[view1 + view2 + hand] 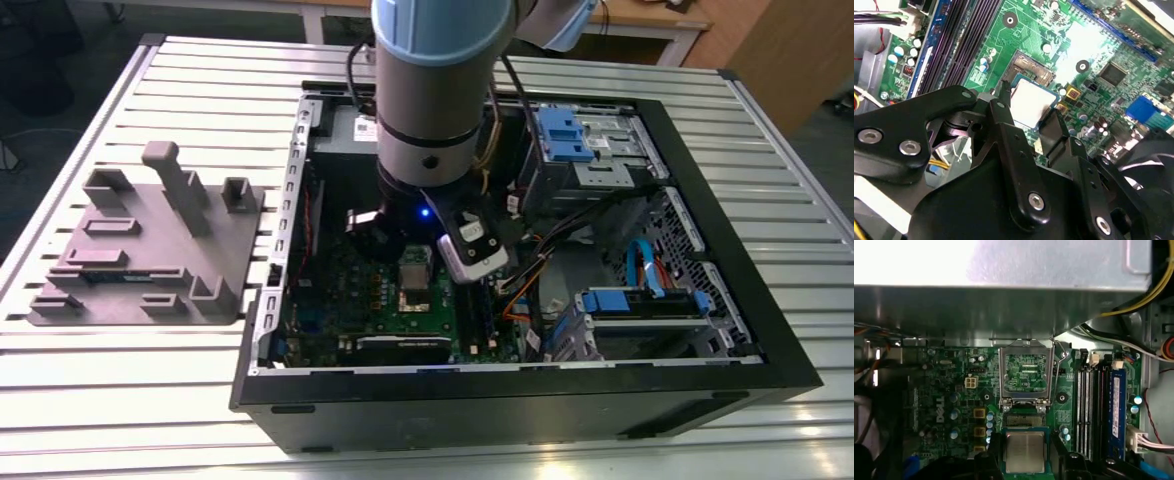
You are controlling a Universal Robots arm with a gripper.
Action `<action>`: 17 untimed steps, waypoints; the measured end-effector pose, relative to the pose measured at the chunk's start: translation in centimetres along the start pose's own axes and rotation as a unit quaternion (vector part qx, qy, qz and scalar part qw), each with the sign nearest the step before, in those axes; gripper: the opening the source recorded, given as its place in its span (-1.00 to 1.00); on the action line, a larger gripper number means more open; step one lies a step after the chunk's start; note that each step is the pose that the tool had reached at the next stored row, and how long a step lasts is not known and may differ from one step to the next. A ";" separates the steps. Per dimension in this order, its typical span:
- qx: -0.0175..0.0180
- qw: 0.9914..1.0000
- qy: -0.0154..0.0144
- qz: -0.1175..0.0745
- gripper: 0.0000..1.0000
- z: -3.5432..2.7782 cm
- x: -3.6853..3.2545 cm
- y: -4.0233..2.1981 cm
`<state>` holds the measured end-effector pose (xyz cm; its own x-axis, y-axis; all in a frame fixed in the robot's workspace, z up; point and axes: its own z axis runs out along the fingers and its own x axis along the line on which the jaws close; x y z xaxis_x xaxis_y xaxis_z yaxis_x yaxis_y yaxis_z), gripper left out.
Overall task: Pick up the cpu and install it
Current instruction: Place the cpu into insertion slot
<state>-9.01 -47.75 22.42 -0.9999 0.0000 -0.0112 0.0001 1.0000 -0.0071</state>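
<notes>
Gripper (1029, 106) clamps the cpu (1025, 452) by opposite edges, over the open motherboard socket (1024, 421). Chip looks light, stiff and thin, probably fragile underneath; edges are the safest hold.

Open computer case (534, 395) beside grey fixture (147, 255) on table (120, 400).

White label (363, 127) on grey box (331, 140), far end of case (534, 385): print too small to read. White logo (940, 409) printed on green board (961, 367). Blue module (1116, 405) sticker: chars illegible.
</notes>
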 end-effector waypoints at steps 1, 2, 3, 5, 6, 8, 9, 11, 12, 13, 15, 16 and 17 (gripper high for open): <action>0.000 1.000 0.000 0.000 -0.06 0.20 -0.04 0.00; 0.000 1.000 0.000 0.000 -0.06 0.38 -0.10 0.00; 0.000 1.000 0.000 0.000 -0.06 0.56 -0.15 0.00; 0.000 1.000 0.000 0.000 -0.06 0.92 -0.19 0.01; 0.000 1.000 0.000 0.000 -0.06 1.10 -0.19 0.01; 0.000 1.000 0.000 0.000 -0.06 1.24 -0.19 0.00; 0.000 1.000 0.000 0.000 -0.06 1.24 -0.19 -0.01; 0.000 1.000 0.000 0.000 -0.06 1.24 -0.19 0.00; 0.000 1.000 0.000 0.000 -0.06 1.26 -0.19 0.00; 0.000 1.000 0.000 0.000 -0.06 1.35 -0.20 0.00; 0.000 1.000 0.000 -0.003 -0.06 1.65 -0.19 -0.01; 0.000 1.000 0.000 -0.004 -0.06 1.82 -0.19 -0.04; 0.000 1.000 0.001 -0.004 -0.06 1.97 -0.19 -0.12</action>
<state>-8.80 -47.88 20.45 -0.9999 -0.0080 -0.0100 -0.0079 0.9999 -0.0074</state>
